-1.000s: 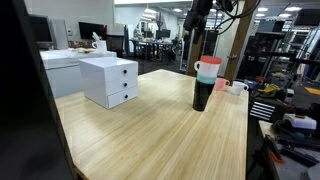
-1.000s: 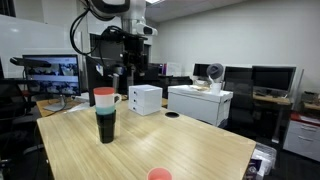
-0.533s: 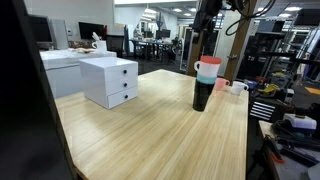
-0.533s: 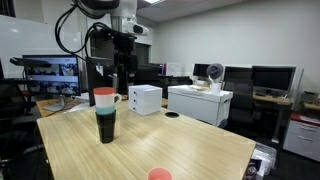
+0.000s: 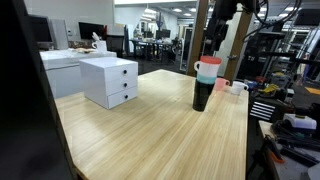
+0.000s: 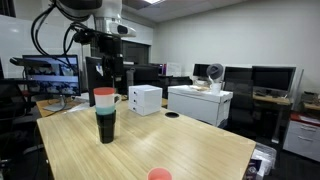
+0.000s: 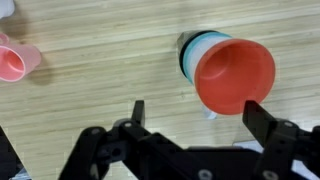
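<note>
Hovering with the gripper (image 7: 196, 115) spread wide and empty, above the stacked cups (image 7: 232, 72), red one uppermost, standing upright on the wooden table (image 7: 110, 40); well off beside the fingers, a pink cup (image 7: 12, 62)

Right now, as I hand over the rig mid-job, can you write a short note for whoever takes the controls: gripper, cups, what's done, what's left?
Gripper: open and empty, hanging above the cup stack, touching nothing.
The cup stack stands upright on the wooden table, with a dark cup at the bottom and the red cup on top.
Pink cup: on the table, apart from the stack.
White drawer unit: further off on the same table.
Done: the gripper is over the stack.
Left: centring (in the wrist view the red cup sits toward one finger), lowering and gripping. No cup is off the stack yet.
</note>
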`<state>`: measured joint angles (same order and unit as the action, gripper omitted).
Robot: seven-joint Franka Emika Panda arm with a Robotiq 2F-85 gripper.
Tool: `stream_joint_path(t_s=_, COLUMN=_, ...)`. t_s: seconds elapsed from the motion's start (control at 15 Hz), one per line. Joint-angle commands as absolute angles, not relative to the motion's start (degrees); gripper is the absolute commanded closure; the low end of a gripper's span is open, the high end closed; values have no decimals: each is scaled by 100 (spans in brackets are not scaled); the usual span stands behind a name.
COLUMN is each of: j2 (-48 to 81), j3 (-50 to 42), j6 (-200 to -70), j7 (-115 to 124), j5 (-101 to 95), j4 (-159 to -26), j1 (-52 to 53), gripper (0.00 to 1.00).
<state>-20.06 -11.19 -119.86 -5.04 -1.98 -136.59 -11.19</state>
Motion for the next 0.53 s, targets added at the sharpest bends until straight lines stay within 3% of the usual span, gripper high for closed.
stream_joint_path(t_s=0.0, j2=-2141, j3=-1017, j6=-12110, j7=-113, j5=-552, j4=-13962, j1=-1218, gripper=0)
stream_joint_path(t_s=0.13, j2=-2126, j3=-1012, j6=-12093, j7=-2, j5=-603, j4=-14002, j1=-1199, gripper=0)
stream_joint_path(t_s=0.2, j2=-2118, j3=-1009, j6=-12093, j7=42, j5=-597, j4=-14007, j1=-1189, gripper=6)
stream_joint_path(t_s=0.27, j2=-2114, j3=-1004, j6=-12087, j7=77, j5=-590, j4=-14003, j1=-1182, gripper=26)
stream_joint_path(t_s=0.47, j2=-2097, j3=-973, j6=-12077, j7=115, j5=-571, j4=-13982, j1=-1152, gripper=47)
